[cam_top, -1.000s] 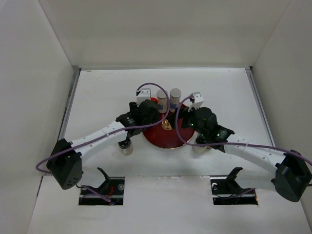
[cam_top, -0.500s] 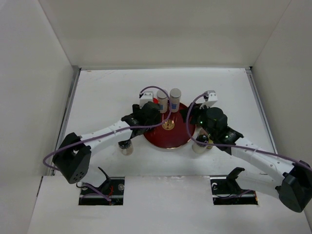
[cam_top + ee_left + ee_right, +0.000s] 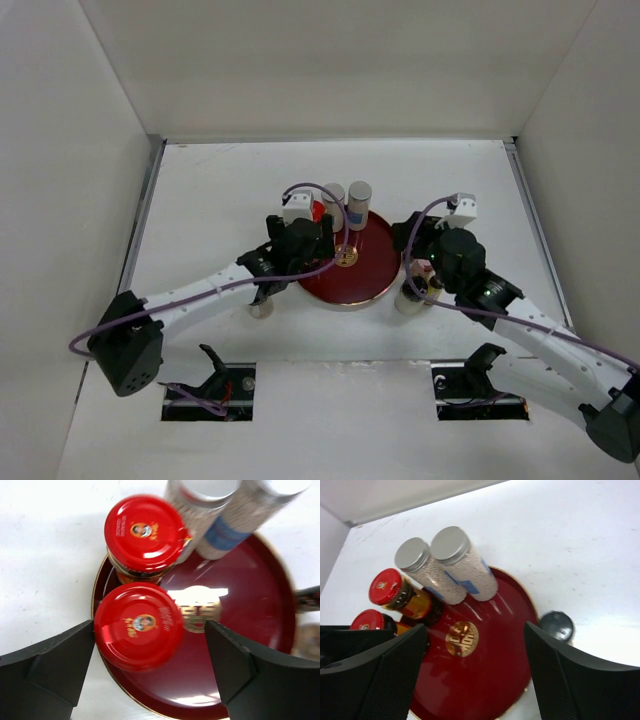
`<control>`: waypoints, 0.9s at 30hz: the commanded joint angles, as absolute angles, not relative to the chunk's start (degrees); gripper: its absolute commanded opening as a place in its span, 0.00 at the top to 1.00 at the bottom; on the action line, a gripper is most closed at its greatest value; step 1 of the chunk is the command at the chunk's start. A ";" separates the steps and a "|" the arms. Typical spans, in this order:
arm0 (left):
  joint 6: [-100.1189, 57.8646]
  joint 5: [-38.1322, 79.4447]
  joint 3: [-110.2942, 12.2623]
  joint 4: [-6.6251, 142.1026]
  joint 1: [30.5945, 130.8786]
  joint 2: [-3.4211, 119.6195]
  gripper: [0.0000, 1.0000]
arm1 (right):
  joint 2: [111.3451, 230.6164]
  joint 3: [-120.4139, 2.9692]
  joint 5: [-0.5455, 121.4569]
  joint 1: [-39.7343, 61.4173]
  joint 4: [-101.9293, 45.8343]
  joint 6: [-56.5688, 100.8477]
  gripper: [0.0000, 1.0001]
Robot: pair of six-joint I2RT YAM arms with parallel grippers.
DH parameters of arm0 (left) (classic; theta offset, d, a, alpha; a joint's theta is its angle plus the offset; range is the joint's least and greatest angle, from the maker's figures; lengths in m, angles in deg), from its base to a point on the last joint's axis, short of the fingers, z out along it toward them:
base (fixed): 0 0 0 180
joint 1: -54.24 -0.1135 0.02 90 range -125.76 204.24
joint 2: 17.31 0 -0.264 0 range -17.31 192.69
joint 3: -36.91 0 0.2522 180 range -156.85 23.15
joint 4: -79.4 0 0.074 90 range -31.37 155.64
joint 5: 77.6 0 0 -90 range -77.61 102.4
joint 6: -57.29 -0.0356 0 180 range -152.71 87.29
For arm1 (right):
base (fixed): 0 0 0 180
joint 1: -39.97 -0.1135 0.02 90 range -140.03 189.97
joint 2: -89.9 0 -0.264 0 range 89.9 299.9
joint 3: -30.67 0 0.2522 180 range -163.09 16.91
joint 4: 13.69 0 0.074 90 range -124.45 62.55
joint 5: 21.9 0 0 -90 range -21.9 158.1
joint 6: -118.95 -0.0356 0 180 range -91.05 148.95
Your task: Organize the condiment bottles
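Left arm: stretched from the near left corner across the white table (image 3: 200, 190) toward the tray.
Small black-capped jar (image 3: 262, 309): on the table just left of the tray, partly hidden under the left arm.
Left gripper (image 3: 150, 627): above the left part of the tray, jaws wide open, nothing held. Near red-capped glass jar between the black fingers (image 3: 50, 670). Left finger just beside the cap, contact not possible to tell. Right finger clearly apart from it.
Near red-capped glass jar (image 3: 139, 625): upright at the left rim of the tray. Cannot tell if the base sits fully on the tray.
Far red-capped glass jar (image 3: 145, 532): upright, just behind the near one, also at the left rim.
Large round dark-red tray (image 3: 250, 605): flat on the table between the two grippers, gold emblem (image 3: 200, 609) in the centre uncovered.
Two tall clear bottles with silver-grey caps (image 3: 451, 545): filled with white grains, blue labels, side by side and touching, on the far part of the tray, just right of the far red-capped glass jar.
Right gripper (image 3: 474, 630): over the right side of the tray, jaws wide open, nothing held, only tray surface visible between them.
Black-capped bottle (image 3: 556, 626): on the table just outside the tray rim, not on the tray.
Small bottles right of the tray (image 3: 408, 298): on the table close to the rim, partly hidden under the right arm, one pale cap visible.
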State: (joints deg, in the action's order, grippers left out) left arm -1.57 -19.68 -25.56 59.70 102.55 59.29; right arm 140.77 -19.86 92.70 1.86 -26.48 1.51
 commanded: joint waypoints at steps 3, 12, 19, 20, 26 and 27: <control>-5.28 -20.39 -22.12 74.15 104.64 48.98 0.09 | 134.82 -20.96 104.30 -1.20 -42.63 -0.31 0.19; -6.52 -21.17 -10.79 86.02 103.50 35.44 0.13 | 136.91 -27.03 97.12 -18.76 -48.04 -2.25 0.50; -0.12 -25.92 -2.00 81.38 97.10 24.19 0.29 | 156.22 -31.86 85.42 -26.86 -26.87 2.93 0.50; 1.64 -25.84 -1.03 79.45 95.25 22.70 0.30 | 159.30 -32.65 84.63 -27.39 -23.10 3.98 0.45; 12.81 -20.58 4.33 69.77 81.64 13.03 0.29 | 175.30 -40.81 81.81 -28.63 -11.64 8.29 0.15; 13.69 -18.82 5.04 69.33 79.09 12.15 0.28 | 177.94 -42.57 81.29 -28.63 -11.28 8.73 0.13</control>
State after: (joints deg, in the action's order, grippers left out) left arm 6.95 -22.50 3.32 72.57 83.58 14.99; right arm 174.30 -36.50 84.30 -28.13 -21.71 5.64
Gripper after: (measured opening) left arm 0.719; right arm 0.857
